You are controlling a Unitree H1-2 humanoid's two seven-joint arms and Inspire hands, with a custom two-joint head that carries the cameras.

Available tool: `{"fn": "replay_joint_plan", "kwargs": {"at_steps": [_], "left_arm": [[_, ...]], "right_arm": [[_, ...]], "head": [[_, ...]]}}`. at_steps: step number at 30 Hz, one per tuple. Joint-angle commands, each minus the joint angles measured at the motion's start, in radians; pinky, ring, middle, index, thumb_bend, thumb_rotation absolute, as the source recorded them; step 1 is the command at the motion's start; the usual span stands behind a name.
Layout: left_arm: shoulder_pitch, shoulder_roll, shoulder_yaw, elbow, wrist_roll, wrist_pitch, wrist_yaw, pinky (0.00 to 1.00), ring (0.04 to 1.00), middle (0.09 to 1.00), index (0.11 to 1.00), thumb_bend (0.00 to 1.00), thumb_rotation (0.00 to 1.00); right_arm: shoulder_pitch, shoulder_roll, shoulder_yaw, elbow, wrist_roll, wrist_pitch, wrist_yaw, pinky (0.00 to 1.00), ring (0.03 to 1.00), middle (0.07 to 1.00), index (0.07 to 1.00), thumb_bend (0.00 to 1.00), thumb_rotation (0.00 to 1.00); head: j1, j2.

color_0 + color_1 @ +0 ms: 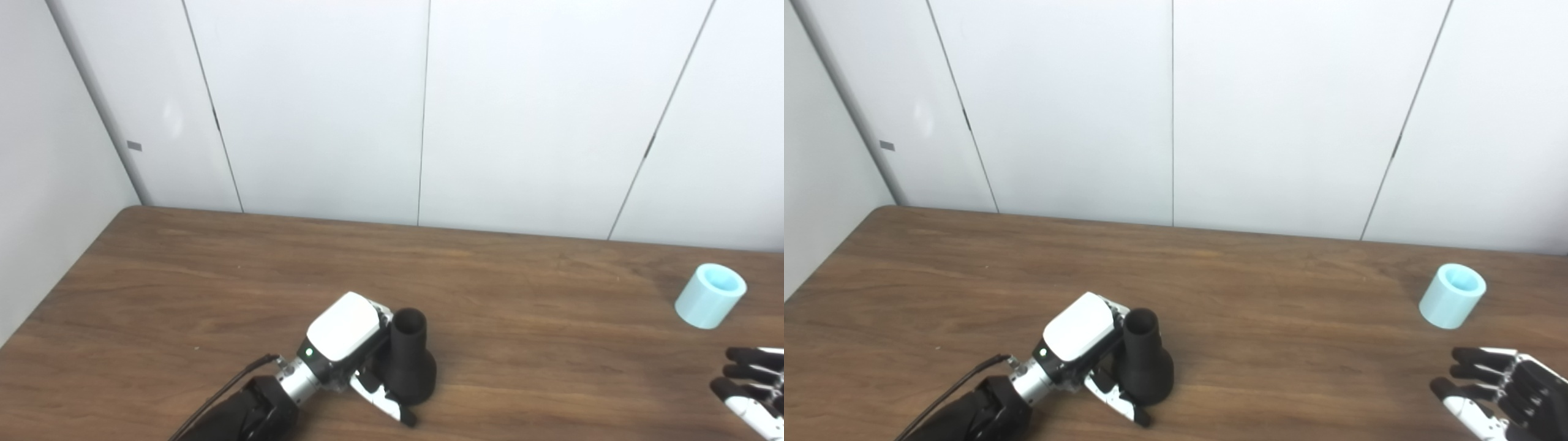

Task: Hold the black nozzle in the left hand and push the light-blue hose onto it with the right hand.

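Closest to the near edge of the tabletop (968, 269), the left hand (349, 352) comes in from the bottom left, white back facing up, black sleeve and a thin cable trailing off behind the wrist. It's wrapped around the black nozzle (409, 361), thumb crossing in front of the wide base and the fingers hidden behind it, so that's a proper grasp. The nozzle stands upright, flared base down on the wood, narrow open neck pointing up, sitting a bit left of the middle of the table and close to the near edge.

Over at the near right corner, the right hand (1497, 383) only partly shows. Its dark fingers are spread apart and pointing left, nothing in them, so it's loose and empty. It hovers or rests low by the right edge, can't really tell which.

A little farther back on the right side is the light-blue hose (1451, 296), a short stubby tube piece tilted slightly so its open end faces up and to the right. It's near the right hand but not touching it, and well apart from the nozzle.

Past the far edge of the tabletop there's just the white panelled wall (318, 104) with thin vertical seams.
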Motion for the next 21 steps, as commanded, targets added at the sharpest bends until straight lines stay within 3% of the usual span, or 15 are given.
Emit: {"fn": "replay_joint_plan", "kwargs": {"at_steps": [1,6,11,14,16,18,21], "left_arm": [[0.162,-0.088,-0.105,0.076,0.014,-0.019,0.05,0.31,0.414,0.472,0.509,0.52,0.0],[0.152,-0.099,-0.199,0.084,0.034,-0.019,0.123,0.35,0.451,0.464,0.522,0.52,0.0],[0.143,-0.097,-0.253,0.078,0.005,-0.019,0.123,0.34,0.462,0.467,0.52,0.52,0.0],[0.139,-0.086,-0.275,0.077,-0.017,-0.019,0.128,0.34,0.457,0.466,0.522,0.52,0.0],[0.136,-0.078,-0.294,0.084,-0.031,-0.019,0.14,0.34,0.456,0.465,0.521,0.52,0.0],[0.135,-0.066,-0.311,0.078,-0.051,-0.02,0.14,0.34,0.456,0.467,0.518,0.52,0.0],[0.138,-0.048,-0.327,0.06,-0.063,-0.019,0.131,0.34,0.46,0.47,0.516,0.52,0.0]], "right_arm": [[-0.023,-0.012,-0.024,-0.065,-0.013,-0.01,-0.024,0.49,0.585,0.614,0.491,0.49,0.15],[-0.071,-0.023,-0.047,-0.107,-0.091,0.056,-0.066,0.44,0.541,0.588,0.49,0.49,0.14],[-0.168,-0.019,-0.065,-0.112,-0.177,0.114,-0.107,0.4,0.51,0.566,0.489,0.49,0.15],[-0.221,-0.018,-0.066,-0.079,-0.225,0.117,-0.113,0.43,0.577,0.61,0.491,0.5,0.15],[-0.25,-0.021,-0.065,-0.051,-0.23,0.117,-0.104,0.59,0.708,0.725,0.67,0.63,0.19],[-0.27,-0.039,-0.046,-0.011,-0.265,0.114,-0.099,0.73,0.813,0.815,0.781,0.72,0.25],[-0.294,-0.058,-0.018,0.054,-0.325,0.093,-0.107,0.76,0.858,0.88,0.863,0.85,0.38]], "head": [[-0.017,0.0],[-0.072,0.003],[-0.12,0.014],[-0.157,0.019],[-0.185,0.018],[-0.231,0.009],[-0.283,-0.001]]}}
